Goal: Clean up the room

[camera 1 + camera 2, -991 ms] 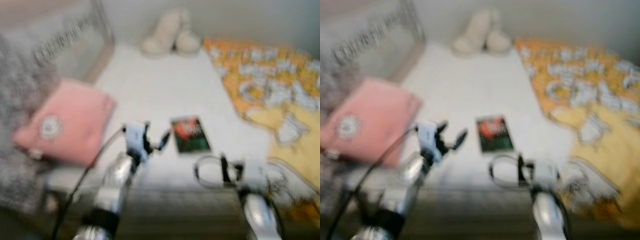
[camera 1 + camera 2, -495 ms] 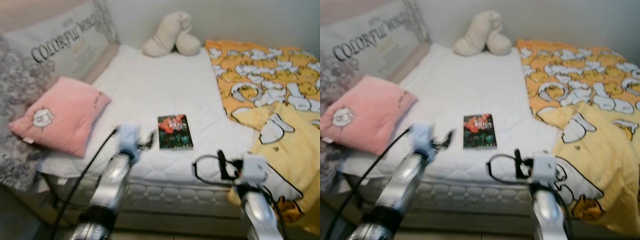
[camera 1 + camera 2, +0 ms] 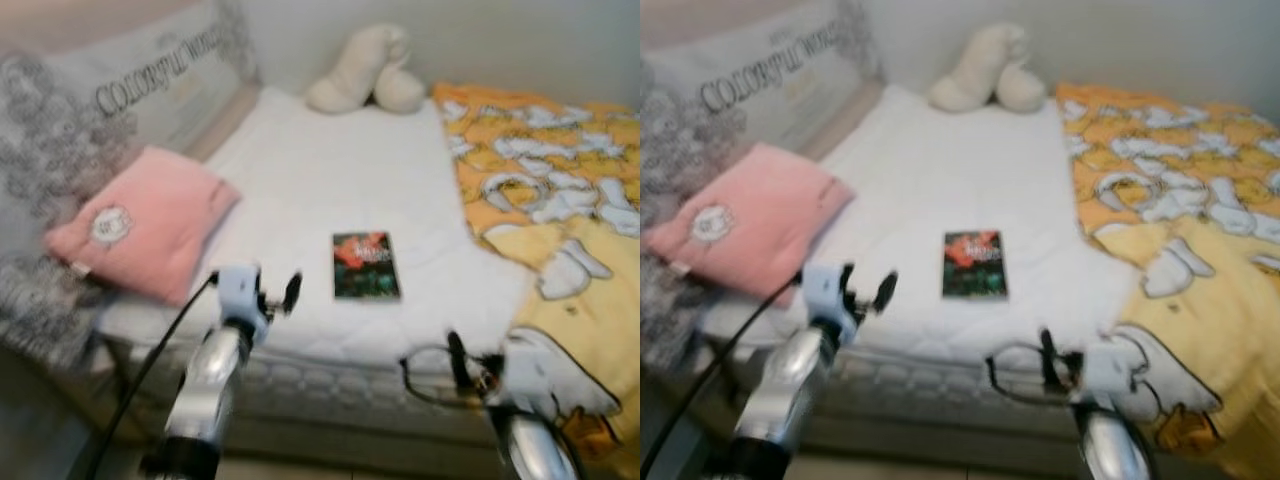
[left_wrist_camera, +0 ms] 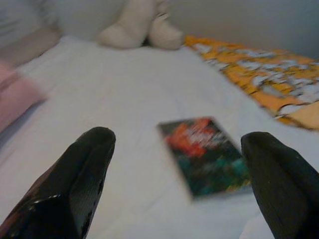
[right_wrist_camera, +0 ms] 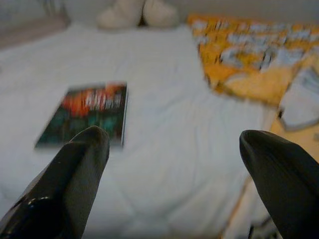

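Plainly, the tidying has hardly begun, judging by how things lie on the white quilted mattress. At the far left a grey patterned pillow leans by a long cushion printed with dark lettering, and a soft pink square cushion with a small round badge rests slightly askew on the mattress edge. Just beside it, the left gripper hovers over the near edge of the bed, its two black fingers well apart and holding nothing.

Toward the middle, a dark paperback book with a red and green cover lies flat on the sheet, apart from both grippers and ahead of them; it looks the likeliest thing to be picked up first. At the head of the bed a cream plush toy sits against the wall.

Further right, the right gripper hangs over the mattress edge, fingers also spread wide and empty, near the book but not touching it. At the far right an orange and yellow duvet with a white cartoon print lies rumpled, spilling over the bedside. As I judge it, book, cushion and duvet are all yet to be put in order.
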`<state>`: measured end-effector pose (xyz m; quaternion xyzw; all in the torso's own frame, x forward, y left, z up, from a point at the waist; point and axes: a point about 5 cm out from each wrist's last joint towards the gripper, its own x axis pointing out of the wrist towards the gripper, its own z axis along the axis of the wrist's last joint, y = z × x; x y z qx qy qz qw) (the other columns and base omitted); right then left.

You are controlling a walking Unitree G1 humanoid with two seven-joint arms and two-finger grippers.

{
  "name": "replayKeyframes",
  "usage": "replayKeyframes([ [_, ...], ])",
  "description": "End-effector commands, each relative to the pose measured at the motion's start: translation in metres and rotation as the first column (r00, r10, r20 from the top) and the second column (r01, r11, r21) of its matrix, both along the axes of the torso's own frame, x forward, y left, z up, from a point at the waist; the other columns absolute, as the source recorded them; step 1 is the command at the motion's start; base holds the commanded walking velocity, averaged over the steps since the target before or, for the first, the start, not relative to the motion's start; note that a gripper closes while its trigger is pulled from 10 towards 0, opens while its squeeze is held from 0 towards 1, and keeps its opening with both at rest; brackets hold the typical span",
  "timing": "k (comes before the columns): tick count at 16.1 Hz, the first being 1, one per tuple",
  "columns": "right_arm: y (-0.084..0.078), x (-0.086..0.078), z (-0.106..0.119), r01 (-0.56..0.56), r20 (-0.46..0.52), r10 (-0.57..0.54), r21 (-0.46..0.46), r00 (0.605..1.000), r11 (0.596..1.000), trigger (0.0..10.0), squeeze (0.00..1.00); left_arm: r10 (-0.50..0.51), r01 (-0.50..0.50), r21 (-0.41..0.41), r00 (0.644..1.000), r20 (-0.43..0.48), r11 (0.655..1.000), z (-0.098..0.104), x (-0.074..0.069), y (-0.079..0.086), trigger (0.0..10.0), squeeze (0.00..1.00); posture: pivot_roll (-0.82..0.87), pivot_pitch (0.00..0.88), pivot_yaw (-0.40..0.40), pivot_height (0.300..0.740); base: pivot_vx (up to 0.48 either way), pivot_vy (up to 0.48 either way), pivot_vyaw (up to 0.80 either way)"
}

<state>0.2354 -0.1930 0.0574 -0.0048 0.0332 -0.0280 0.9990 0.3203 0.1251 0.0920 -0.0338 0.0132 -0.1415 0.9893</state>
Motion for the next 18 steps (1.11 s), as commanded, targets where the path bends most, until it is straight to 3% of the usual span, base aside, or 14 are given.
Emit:
replayKeyframes([
  [1, 0.0, 0.004, 0.0, -0.008, -0.002, 0.008, -0.009, 1.0, 1.0, 10.0, 0.0, -0.005, 0.005, 0.005, 1.0, -0.002, 1.0, 0.002, 0.003, -0.003, 10.0, 0.0, 0.01, 0.0, 0.024, 0.732, 0.472, 0.0, 0.0],
  [7, -0.001, 0.014, 0.007, -0.005, 0.017, 0.005, -0.024, 1.0, 1.0, 10.0, 0.0, -0.03, 0.03, -0.014, 0.999, -0.019, 0.999, -0.001, 0.007, -0.012, 10.0, 0.0, -0.01, 0.0, 0.026, 0.732, 0.471, 0.0, 0.0],
  [8, 0.001, 0.014, 0.005, -0.02, 0.002, 0.021, -0.035, 1.0, 0.999, 10.0, 0.0, -0.052, 0.052, 0.042, 0.999, -0.005, 0.998, -0.002, 0.007, -0.013, 10.0, 0.0, -0.01, 0.0, 0.024, 0.732, 0.48, 0.0, -0.56],
  [9, 0.003, 0.013, 0.002, -0.035, -0.019, 0.034, -0.028, 0.999, 0.999, 10.0, 0.0, -0.043, 0.048, 0.121, 0.998, -0.046, 0.991, -0.01, 0.009, -0.01, 10.0, 0.0, -0.01, 0.0, 0.02, 0.732, 0.0, 0.0, -0.69],
  [10, 0.003, 0.012, 0.001, -0.036, -0.021, 0.035, -0.031, 0.999, 0.999, 10.0, 0.0, -0.027, 0.038, 0.134, 0.996, -0.084, 0.99, -0.015, 0.012, -0.006, 10.0, 0.0, -0.01, 0.0, 0.018, 0.732, 0.0, 0.0, -0.66],
  [12, 0.003, 0.006, -0.001, -0.037, -0.031, 0.037, -0.024, 0.999, 0.999, 10.0, 0.0, 0.041, -0.029, 0.063, 0.979, -0.201, 0.998, -0.023, 0.023, 0.009, 10.0, 0.0, -0.02, 0.0, 0.005, 0.732, 0.0, 0.0, -0.65],
  [13, 0.003, 0.003, -0.001, -0.039, -0.036, 0.039, -0.023, 0.999, 0.999, 10.0, 0.0, 0.046, -0.036, 0.05, 0.976, -0.213, 0.998, -0.024, 0.025, 0.011, 10.0, 0.0, -0.02, 0.0, 0.002, 0.732, 0.0, 0.0, -0.65],
  [15, 0.0, -0.011, 0.001, -0.066, -0.045, 0.064, -0.031, 0.997, 0.997, 10.0, 0.0, 0.144, -0.126, 0.089, 0.957, -0.251, 0.988, -0.029, 0.028, 0.019, 10.0, 0.0, -0.07, 0.049, -0.06, 0.732, 0.0, 0.0, -0.64],
  [17, 0.006, -0.018, 0.007, -0.135, -0.046, 0.133, -0.05, 0.99, 0.99, 10.0, 0.0, 0.187, -0.163, 0.141, 0.965, -0.181, 0.976, -0.022, 0.033, 0.017, 10.0, 0.0, -0.12, 0.105, -0.085, 0.732, 0.0, 0.0, 0.0],
  [18, 0.008, -0.024, 0.009, -0.16, -0.053, 0.157, -0.069, 0.986, 0.985, 10.0, 0.0, 0.205, -0.188, 0.115, 0.966, -0.161, 0.975, -0.017, 0.036, 0.015, 10.0, 0.0, -0.14, 0.132, -0.101, 0.732, 0.0, 0.0, 0.0],
])
